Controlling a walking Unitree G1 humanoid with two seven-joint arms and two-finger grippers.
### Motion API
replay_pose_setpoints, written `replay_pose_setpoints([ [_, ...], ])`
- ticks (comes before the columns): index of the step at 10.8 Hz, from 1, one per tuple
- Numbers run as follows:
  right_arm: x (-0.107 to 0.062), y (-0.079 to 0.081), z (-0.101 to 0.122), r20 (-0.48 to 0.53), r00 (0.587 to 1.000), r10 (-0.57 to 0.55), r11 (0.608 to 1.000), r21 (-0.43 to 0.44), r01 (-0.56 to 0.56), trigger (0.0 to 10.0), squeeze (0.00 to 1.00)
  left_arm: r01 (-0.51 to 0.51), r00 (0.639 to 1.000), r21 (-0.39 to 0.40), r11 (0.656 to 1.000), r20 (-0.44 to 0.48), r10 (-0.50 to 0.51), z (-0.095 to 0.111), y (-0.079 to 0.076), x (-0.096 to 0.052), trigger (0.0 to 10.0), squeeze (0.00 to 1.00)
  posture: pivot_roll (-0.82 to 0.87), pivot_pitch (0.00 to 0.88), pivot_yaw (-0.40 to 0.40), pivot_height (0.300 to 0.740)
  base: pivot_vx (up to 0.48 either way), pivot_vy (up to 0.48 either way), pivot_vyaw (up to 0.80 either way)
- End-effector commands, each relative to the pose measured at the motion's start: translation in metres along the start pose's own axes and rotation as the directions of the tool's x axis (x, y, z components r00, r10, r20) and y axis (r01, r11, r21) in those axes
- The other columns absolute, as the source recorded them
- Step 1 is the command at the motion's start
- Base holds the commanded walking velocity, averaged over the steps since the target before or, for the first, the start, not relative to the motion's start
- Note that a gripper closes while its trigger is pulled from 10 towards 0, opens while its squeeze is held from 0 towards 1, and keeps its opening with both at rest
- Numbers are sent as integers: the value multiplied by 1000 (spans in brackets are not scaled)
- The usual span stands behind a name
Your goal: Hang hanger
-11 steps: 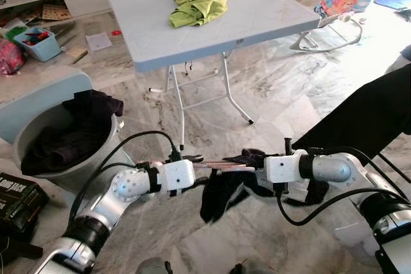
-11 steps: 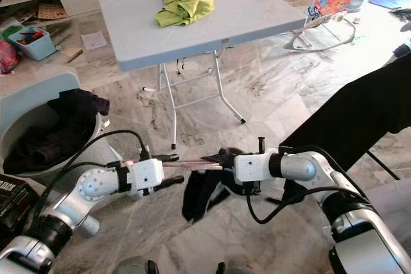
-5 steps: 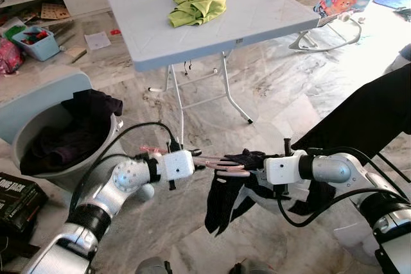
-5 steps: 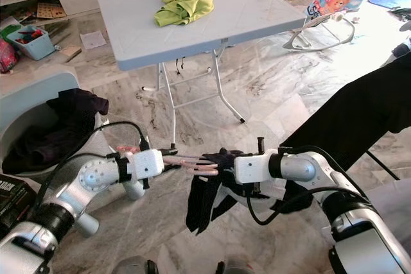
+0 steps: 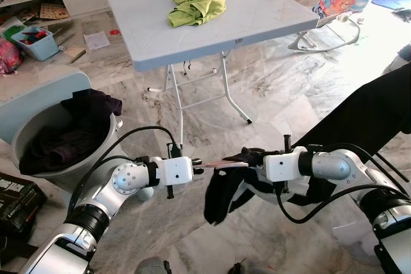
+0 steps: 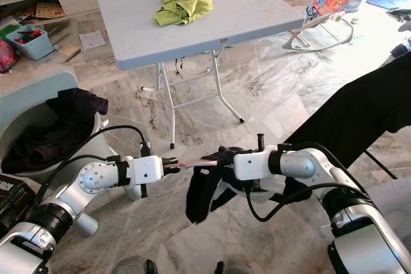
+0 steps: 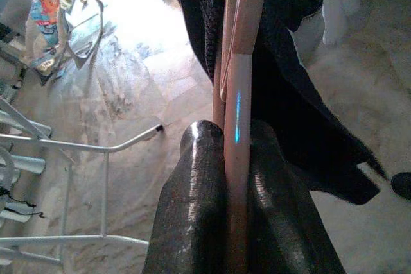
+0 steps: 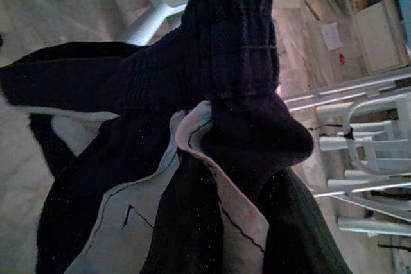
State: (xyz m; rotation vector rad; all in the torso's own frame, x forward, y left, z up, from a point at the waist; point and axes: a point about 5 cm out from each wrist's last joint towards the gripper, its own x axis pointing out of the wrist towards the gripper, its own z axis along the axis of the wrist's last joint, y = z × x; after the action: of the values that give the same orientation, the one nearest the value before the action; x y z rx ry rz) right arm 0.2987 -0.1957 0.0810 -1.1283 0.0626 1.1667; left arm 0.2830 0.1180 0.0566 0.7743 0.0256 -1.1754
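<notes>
Left tool (image 5: 198, 170): it is pinching the pink hanger (image 5: 226, 165) by one end, its two black fingers (image 7: 192, 216) pressed together on the rod, as the left wrist view is showing plainly.
Right tool (image 5: 252, 158): it is sitting at the other end of the hanger, buried in the dark garment (image 5: 221, 194); the right wrist view is showing bunched ribbed cloth right at the fingers, so I am judging it clamped on the garment, though the fingertips themselves are hidden.
Where the hanger is: it is being held roughly level in the air between the two arms, low in front of the robot and above the marble floor (image 5: 257, 94), touching nothing else.
Doing this step well: I would say the left tool needs to be keeping the rod steady and level while the right tool is working the cloth along it; a tilt could let the cloth slide off the free end.
How the hanger looks: thin, pale pink, smooth and slightly glossy, its far half going under the cloth.
How the garment looks: black, limp, with a ribbed band and a pale lining, drooping in a bundle beneath the rod.
Further off: a grey laundry basket (image 5: 35, 126) with dark clothes is standing to the robot's left, and a green cloth (image 5: 196, 1) is lying on the folding tabletop (image 5: 257, 17) beyond.
</notes>
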Motion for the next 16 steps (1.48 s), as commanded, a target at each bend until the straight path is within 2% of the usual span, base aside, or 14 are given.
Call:
replay_pose_setpoints([
  [1, -4, -10, 0, -2, 999, -34, 999, -20, 34, 10000, 0, -39, 999, -48, 998, -31, 38, -9, 0, -7, 0, 0, -103, 0, -16, 740, 0, 0, 0],
  [3, -3, -13, 1, 6, 997, -73, 997, -7, 73, 10000, 0, -73, 997, -85, 994, -25, 72, -10, 0, -7, 0, 0, -103, 0, -16, 740, 0, 0, 0],
  [4, -2, -17, 1, 18, 997, -78, 996, 45, 77, 10000, 1000, -94, 995, -107, 990, -23, 92, -11, 1, -8, 0, 0, -99, 0, -19, 740, 0, 0, 0],
  [6, 2, -22, 4, 36, 993, -108, 990, 94, 104, 10000, 1000, -183, 983, -177, 967, -23, 182, -12, 3, -7, 0, 0, -96, 0, -18, 740, 0, 0, 0],
  [8, 3, -35, 7, 47, 975, -216, 971, 116, 209, 10000, 1000, -264, 963, -275, 924, -28, 267, -15, 1, -3, 0, 0, -100, 0, -19, 740, 0, 0, 0],
  [12, 7, -46, 11, 45, 940, -338, 933, 148, 328, 10000, 1000, -315, 947, -308, 898, -33, 321, -16, 7, -6, 0, 0, -94, 0, -15, 740, 0, 0, 0],
  [13, 8, -50, 11, 32, 912, -409, 897, 197, 396, 10000, 1000, -339, 939, -318, 885, -60, 338, -19, 8, -8, 0, 0, -94, 0, -13, 740, 0, 0, 0],
  [14, 7, -52, 11, 23, 898, -440, 879, 214, 426, 10000, 1000, -351, 934, -333, 875, -62, 351, -19, 9, -8, 0, 0, -92, 0, -13, 740, 0, 0, 0],
  [15, 7, -53, 10, 3, 861, -509, 836, 240, 493, 10000, 1000, -358, 931, -351, 865, -63, 360, -18, 10, -8, 0, 0, -90, 0, -12, 740, 0, 0, 0],
  [16, 8, -50, 5, -56, 808, -587, 754, 326, 570, 10000, 1000, -371, 925, -372, 851, -65, 375, -18, 11, -8, 0, 0, -89, 0, -10, 740, 0, 0, 0],
])
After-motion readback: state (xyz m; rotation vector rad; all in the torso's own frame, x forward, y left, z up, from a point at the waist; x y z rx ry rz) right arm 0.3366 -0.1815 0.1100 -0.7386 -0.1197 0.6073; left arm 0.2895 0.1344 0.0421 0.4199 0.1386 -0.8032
